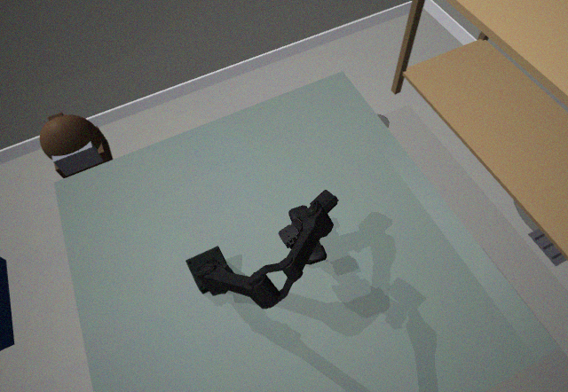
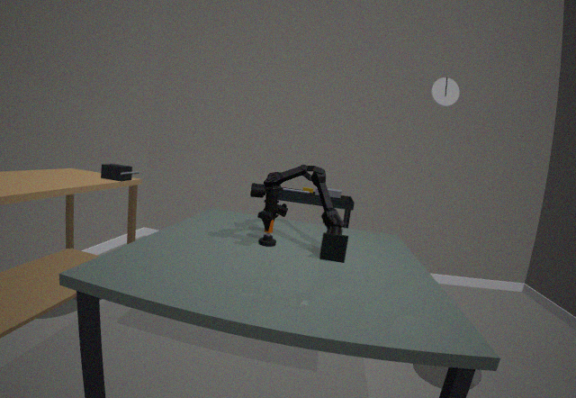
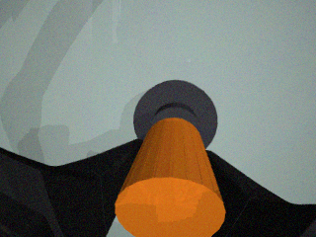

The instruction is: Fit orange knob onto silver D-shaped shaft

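Observation:
The orange knob [image 2: 270, 226] [image 3: 170, 163] is held between the fingers of my gripper [image 2: 267, 227] [image 3: 173, 151]. The gripper is shut on it. The dark round pedestal [image 2: 267, 241] [image 3: 207, 111] stands on the table below the knob. In the wrist view the knob's lower end covers the pedestal's middle. In the exterior view the lower end is just over the pedestal's raised centre, with the knob looking slightly tilted. The silver shaft and the knob's hole are hidden, so I cannot tell whether the flats line up. In the top view the arm hides knob and pedestal.
The pale green table [image 1: 183, 186] [image 2: 279, 286] carries the arm's dark base [image 1: 194, 263] [image 2: 334, 247]. A wooden shelf unit [image 1: 504, 104] [image 2: 46, 182] stands beside the table. A brown chair [image 1: 68, 133] is by the table's edge in the top view.

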Motion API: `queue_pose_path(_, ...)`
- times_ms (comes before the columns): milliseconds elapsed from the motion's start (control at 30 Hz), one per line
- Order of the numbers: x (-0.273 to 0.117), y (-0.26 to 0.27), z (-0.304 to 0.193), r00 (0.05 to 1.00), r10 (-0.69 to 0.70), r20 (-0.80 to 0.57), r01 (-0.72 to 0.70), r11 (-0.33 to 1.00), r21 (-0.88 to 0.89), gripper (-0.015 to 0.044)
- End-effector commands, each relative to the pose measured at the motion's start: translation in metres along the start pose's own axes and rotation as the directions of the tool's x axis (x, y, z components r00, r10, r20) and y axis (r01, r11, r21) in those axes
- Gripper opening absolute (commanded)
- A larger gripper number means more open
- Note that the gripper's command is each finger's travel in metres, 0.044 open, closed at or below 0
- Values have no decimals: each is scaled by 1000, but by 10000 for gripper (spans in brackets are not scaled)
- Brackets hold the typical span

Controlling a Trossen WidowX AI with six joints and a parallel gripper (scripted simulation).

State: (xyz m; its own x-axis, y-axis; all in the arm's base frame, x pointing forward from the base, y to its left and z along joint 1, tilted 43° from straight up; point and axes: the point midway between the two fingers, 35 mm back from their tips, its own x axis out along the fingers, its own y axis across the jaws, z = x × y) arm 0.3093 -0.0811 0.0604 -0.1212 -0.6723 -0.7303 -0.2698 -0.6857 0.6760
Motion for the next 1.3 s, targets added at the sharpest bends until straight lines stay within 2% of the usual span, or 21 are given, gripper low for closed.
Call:
queue_pose_path(0,-3,0,-4,1000,-4,-8,3,997,-76,0)
queue_pose_path(1267,1,0,0,1000,-3,-8,3,997,-77,0)
